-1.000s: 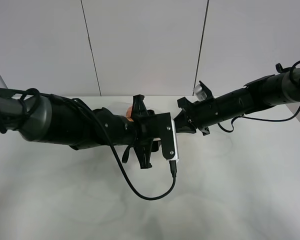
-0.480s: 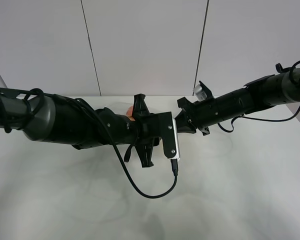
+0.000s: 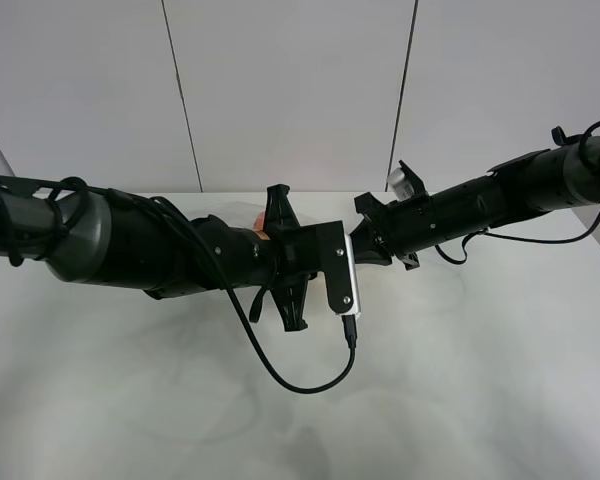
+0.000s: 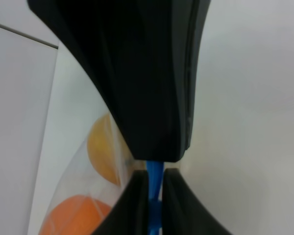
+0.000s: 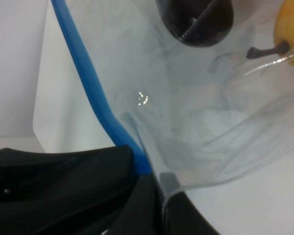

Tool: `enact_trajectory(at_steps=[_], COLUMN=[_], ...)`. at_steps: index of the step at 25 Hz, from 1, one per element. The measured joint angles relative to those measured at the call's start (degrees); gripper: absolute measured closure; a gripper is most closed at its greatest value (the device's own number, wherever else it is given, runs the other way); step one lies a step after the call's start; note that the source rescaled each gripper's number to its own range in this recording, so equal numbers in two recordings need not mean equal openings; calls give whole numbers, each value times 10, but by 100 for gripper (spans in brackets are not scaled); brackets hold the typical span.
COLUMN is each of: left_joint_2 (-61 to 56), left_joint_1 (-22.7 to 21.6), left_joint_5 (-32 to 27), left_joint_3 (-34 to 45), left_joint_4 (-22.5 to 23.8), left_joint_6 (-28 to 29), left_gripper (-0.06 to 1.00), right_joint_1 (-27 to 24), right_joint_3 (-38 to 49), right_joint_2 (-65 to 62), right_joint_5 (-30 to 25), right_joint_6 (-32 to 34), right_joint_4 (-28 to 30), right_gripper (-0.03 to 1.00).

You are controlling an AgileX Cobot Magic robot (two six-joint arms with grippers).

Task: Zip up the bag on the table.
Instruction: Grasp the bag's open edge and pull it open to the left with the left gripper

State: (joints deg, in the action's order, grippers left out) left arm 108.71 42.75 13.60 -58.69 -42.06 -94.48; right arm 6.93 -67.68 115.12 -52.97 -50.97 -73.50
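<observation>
Bag of clear crinkly plastic (image 5: 196, 112) with thin blue zipper strip (image 4: 155, 196), lying on large white smooth table (image 3: 460, 380) toward its twelve o'clock edge, mostly hidden beneath both arms. Orange fruit (image 3: 258, 222) peeking out at eleven o'clock of the left wrist. Left gripper (image 4: 155, 188) clenched on the zipper strip. Right gripper (image 5: 152, 181) clamped on the bag's corner, beside the strip's end.

Left gripper (image 4: 155, 193): closed from parted, now pinching thin blue zipper strip (image 4: 155, 172) of clear crinkly plastic bag (image 4: 83, 166).
Black looped cable (image 3: 280, 372): hanging loop drawn slightly higher.
</observation>
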Motion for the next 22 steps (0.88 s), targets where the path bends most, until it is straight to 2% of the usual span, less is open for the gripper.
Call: enact_trajectory(at_steps=[8, 13, 22], left_joint_2=[0, 0, 0], left_joint_1=[0, -16, -48], left_joint_5=[1, 0, -5], left_joint_3=[0, 0, 0], left_joint_4=[0, 2, 2], left_joint_6=[-1, -5, -61], left_gripper=[94, 94, 94], right_joint_1=[0, 0, 0], right_joint_3=[0, 0, -1], right_joint_2=[0, 0, 0], right_joint_5=[0, 5, 8], right_joint_6=[0, 0, 2], right_joint_4=[0, -7, -15], right_gripper=[97, 97, 97])
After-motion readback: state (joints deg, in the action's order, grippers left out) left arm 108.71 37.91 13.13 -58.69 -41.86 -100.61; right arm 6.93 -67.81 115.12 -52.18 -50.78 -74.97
